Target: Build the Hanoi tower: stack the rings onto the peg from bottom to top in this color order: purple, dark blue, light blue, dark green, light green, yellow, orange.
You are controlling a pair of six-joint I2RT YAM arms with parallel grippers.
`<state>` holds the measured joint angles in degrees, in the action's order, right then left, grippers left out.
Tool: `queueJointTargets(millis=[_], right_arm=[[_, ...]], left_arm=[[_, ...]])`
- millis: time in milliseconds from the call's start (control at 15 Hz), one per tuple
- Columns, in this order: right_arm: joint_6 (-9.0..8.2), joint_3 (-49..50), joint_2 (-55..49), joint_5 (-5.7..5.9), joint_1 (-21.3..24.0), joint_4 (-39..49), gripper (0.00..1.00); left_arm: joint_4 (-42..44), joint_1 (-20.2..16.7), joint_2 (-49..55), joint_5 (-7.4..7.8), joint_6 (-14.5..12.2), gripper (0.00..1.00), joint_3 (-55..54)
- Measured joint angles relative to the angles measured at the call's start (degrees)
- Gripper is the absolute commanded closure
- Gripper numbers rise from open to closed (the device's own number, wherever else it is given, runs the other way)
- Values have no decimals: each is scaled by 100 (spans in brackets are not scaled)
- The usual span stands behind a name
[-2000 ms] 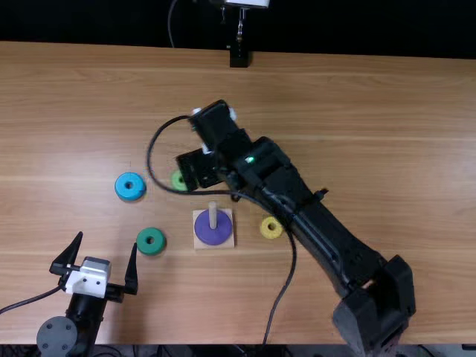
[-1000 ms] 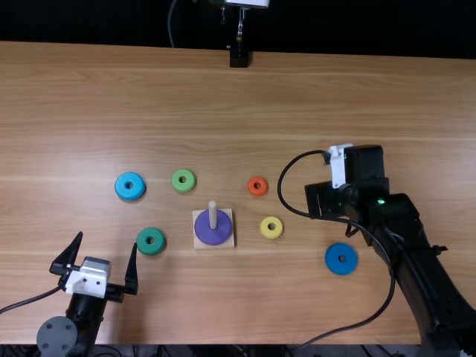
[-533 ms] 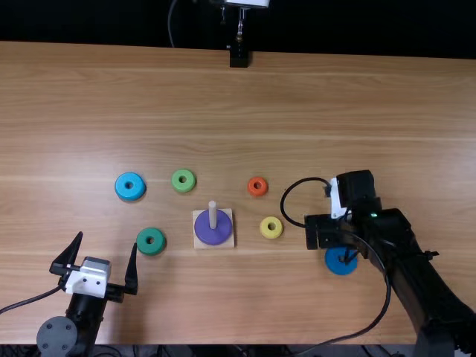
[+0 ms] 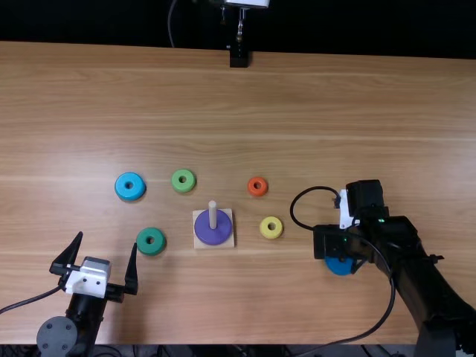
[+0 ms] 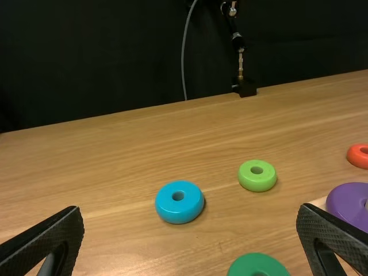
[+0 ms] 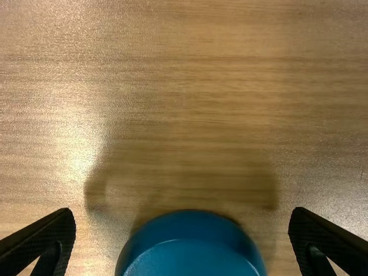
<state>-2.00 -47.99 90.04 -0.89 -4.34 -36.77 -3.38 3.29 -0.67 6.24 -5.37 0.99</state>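
The square base [image 4: 228, 243] of the tower sits nearer the near edge of the table [image 4: 387, 104] than the far one, pale wood with the round upright peg [image 4: 213, 215] rising from it. The purple ring [image 4: 213, 236], broad, smooth and glossy, lies flat around the peg and covers most of the base, leaving its corners bare. The dark blue ring [image 4: 338, 269] rests on the table well off the base's near right corner, partly under the right gripper [image 4: 333, 239]; in the right wrist view it is a thick, shiny disc with rounded shoulders. That gripper's fingers are spread wide with the ring between their lines, clasping nothing. The left gripper [image 4: 108, 242], over the table toward its near edge, is also wide apart and empty. The dark green ring [image 4: 142, 243] lies off the base's left edge, and the light blue ring [image 4: 122, 187], fat and bright with a small dark hole, farther off beyond the far left corner. The smaller light green ring [image 4: 177, 183] lies nearer that same corner. The orange ring [image 4: 251, 188], the smallest, lies off the far right corner, and the little yellow ring [image 4: 265, 231] is near the base's right edge.
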Motion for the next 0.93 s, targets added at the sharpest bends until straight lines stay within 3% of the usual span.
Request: queueJointTargets(millis=[333,600,933], right_arm=[[11,120,-11,31,0,-57,0],[9,118,-44,22,0,-1010,0],[0,120,-120,4,0,-970,0]], left_arm=[[-4,0,0,0,0,0,2],[-2,0,0,-2,0,0,2],[0,0,-2,-2,4,0,2]])
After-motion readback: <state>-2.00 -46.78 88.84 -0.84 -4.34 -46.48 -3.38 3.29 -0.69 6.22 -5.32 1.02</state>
